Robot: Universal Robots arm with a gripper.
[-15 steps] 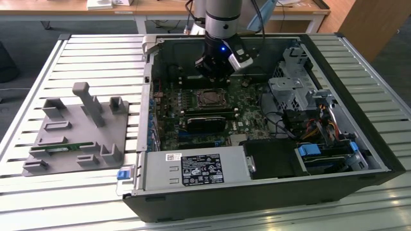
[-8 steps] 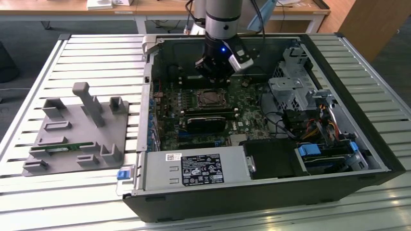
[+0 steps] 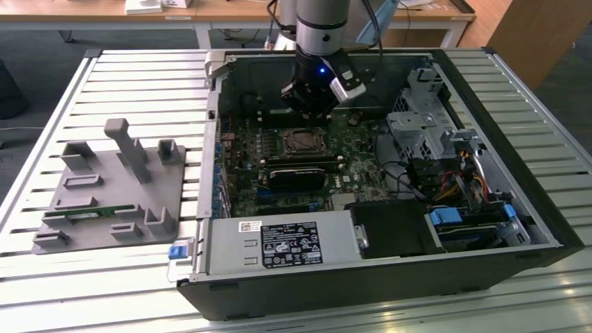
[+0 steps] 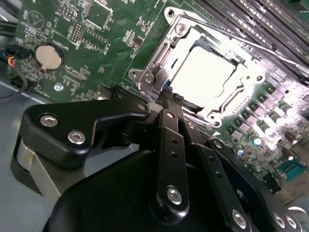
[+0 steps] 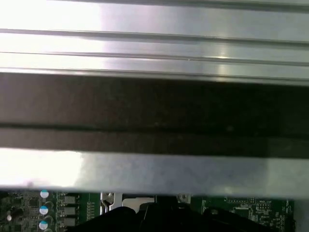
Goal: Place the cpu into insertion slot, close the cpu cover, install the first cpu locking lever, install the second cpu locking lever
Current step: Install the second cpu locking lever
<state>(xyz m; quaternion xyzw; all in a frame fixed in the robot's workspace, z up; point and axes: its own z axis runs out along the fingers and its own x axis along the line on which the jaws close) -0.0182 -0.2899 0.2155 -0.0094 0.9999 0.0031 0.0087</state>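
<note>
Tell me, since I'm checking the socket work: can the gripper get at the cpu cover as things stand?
Probably yes. In the second wrist view the gripper has its fingertips together at the edge of the cpu cover, which lies closed around the cpu. Nothing lies between them, and the exterior view shows the case open above.

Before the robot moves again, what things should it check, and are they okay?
1. The cpu is sitting in the insertion slot: ok, its pale face lies flat inside.
2. The cpu cover is down around the chip: ok, as far as the second wrist view shows.
3. The gripper is at the socket's edge, not on the chip: ok, its fingertips sit close together beside the frame.
4. Both locking levers are latched: cannot tell.
5. The arm is inside the computer case without touching the cables: ok in the exterior view.
</note>
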